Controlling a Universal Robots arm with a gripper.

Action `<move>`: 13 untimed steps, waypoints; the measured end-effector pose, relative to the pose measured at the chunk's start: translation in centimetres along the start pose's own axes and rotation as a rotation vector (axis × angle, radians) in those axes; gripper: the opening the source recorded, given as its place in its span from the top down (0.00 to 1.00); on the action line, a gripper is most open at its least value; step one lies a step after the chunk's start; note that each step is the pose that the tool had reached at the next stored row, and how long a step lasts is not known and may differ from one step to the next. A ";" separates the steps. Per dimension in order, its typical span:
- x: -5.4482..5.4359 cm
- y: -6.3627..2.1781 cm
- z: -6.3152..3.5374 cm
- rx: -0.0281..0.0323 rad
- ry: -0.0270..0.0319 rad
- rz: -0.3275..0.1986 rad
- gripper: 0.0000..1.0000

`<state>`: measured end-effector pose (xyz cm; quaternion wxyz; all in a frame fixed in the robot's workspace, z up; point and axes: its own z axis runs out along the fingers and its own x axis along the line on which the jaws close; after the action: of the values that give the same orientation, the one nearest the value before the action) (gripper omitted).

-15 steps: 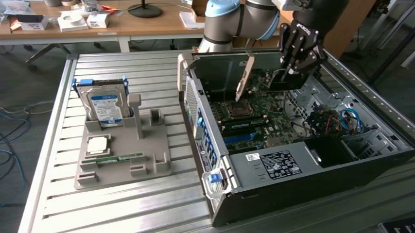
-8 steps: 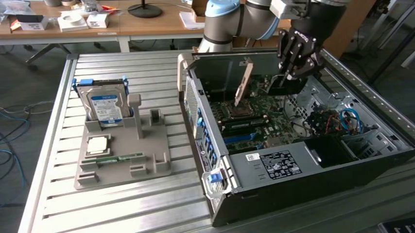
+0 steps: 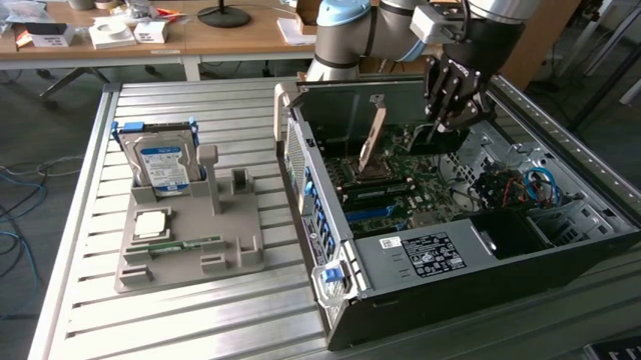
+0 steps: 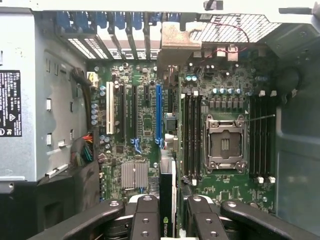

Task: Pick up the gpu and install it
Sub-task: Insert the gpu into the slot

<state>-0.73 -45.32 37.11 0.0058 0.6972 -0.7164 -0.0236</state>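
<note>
From the exterior view the claw (image 3: 446, 124) hangs inside the open computer case (image 3: 421, 255). Under its tips the gpu (image 3: 433, 142) reads as little more than a dark slab just above the motherboard (image 3: 401, 195); whether it touches the board cannot be told. That view also takes in what lies well away from the claw: a grey holder (image 3: 191, 247) on the slatted table (image 3: 200, 330), with a blue-labelled hard drive (image 3: 164, 165) standing upright in it. The wrist view gives the grip: the claw (image 4: 172, 212) is narrowed onto the gpu (image 4: 167, 192), with black fingers (image 4: 145, 217) pressing either face. Seen edge-on, the card is thin and dark, with a green logo near the fingers. Ahead of the claw lie a blue slot (image 4: 158, 112) and the bare processor socket (image 4: 224, 142)
</note>
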 end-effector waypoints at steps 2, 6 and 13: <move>0.0 0.00 0.00 0.0000 0.0001 -0.001 0.74; 0.0 0.09 0.12 0.0107 -0.0003 -0.002 0.74; 0.0 0.43 0.47 0.0336 -0.0005 -0.011 0.74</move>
<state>-1.18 -45.32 36.66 -0.0063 0.7013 -0.7127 -0.0117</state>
